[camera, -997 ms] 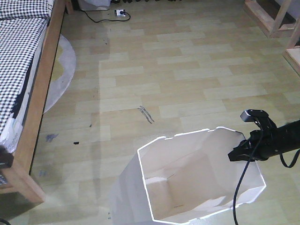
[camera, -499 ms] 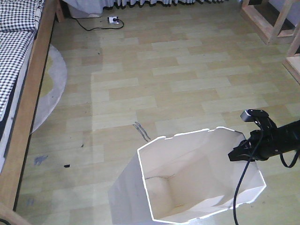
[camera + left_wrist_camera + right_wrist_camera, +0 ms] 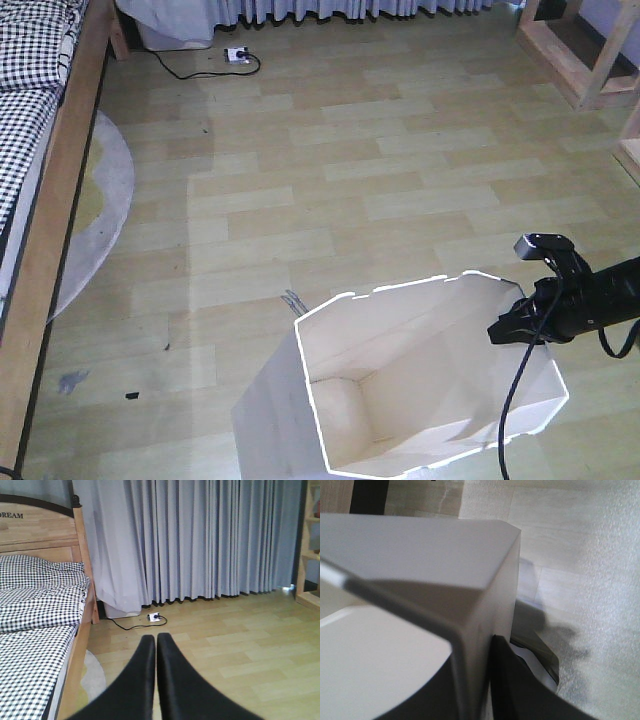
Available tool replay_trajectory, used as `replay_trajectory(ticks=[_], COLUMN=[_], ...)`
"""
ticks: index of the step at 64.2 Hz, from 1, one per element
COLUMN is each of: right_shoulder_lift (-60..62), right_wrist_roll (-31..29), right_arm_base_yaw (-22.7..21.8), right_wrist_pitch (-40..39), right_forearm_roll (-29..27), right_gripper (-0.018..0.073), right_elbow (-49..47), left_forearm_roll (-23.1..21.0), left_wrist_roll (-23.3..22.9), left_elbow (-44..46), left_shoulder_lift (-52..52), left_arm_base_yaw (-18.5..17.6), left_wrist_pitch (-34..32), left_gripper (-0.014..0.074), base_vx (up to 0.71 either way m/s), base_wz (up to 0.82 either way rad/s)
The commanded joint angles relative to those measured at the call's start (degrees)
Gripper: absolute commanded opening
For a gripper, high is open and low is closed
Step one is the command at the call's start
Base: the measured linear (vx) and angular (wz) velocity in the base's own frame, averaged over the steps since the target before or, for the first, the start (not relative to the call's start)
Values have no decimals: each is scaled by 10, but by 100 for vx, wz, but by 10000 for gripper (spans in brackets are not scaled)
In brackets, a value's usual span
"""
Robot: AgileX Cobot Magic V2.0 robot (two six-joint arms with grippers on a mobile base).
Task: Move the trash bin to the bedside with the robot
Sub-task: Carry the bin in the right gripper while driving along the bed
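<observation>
bed (image 3: 25,130) slid left in view | right gripper (image 3: 502,333) clamps trash bin (image 3: 400,340) rim | left gripper (image 3: 156,645) closed, empty | headboard (image 3: 35,530): DREAM

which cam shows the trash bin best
Exterior front-facing: the trash bin shows its rim and inside, the right end effector on its edge. Right wrist shows only a close corner; left wrist none.

Bare floor (image 3: 330,180) separates trash bin (image 3: 420,340) from bed (image 3: 58,190).

Matt plastic trash bin (image 3: 420,365), wood-plank floor (image 3: 350,180)
</observation>
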State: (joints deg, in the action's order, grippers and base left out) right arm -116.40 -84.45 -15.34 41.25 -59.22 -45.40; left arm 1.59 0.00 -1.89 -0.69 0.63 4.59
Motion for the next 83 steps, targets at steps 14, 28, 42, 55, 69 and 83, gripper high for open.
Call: replay_trajectory(ticks=[14,28,42,55,69,83], right_shoulder_lift=[34,34,34,34,34,34], right_wrist_roll=[13,13,13,13,13,13], right_arm_base_yaw=[-2,-2,-2,-2,-2,-2], right_wrist_pitch=[123,123,123,123,123,123], right_forearm_roll=[-58,-58,-58,-58,-58,-58], right_gripper=[-3,-3,-3,-3,-3,-3], right_elbow=[-8,-8,-8,-8,-8,-8], left_forearm_roll=[-5,-5,-5,-5,-5,-5], left_wrist_roll=[-8,-8,-8,-8,-8,-8], left_elbow=[-7,-7,-7,-7,-7,-7], left_shoulder_lift=[-9,-9,-9,-9,-9,-9], left_arm_base_yaw=[-4,-4,-4,-4,-4,-4], left_wrist_pitch=[-43,-43,-43,-43,-43,-43], left_gripper=[-6,-6,-6,-6,-6,-6], base_vx=[25,26,26,26,25,25], base_wz=[10,10,9,4,2,-1])
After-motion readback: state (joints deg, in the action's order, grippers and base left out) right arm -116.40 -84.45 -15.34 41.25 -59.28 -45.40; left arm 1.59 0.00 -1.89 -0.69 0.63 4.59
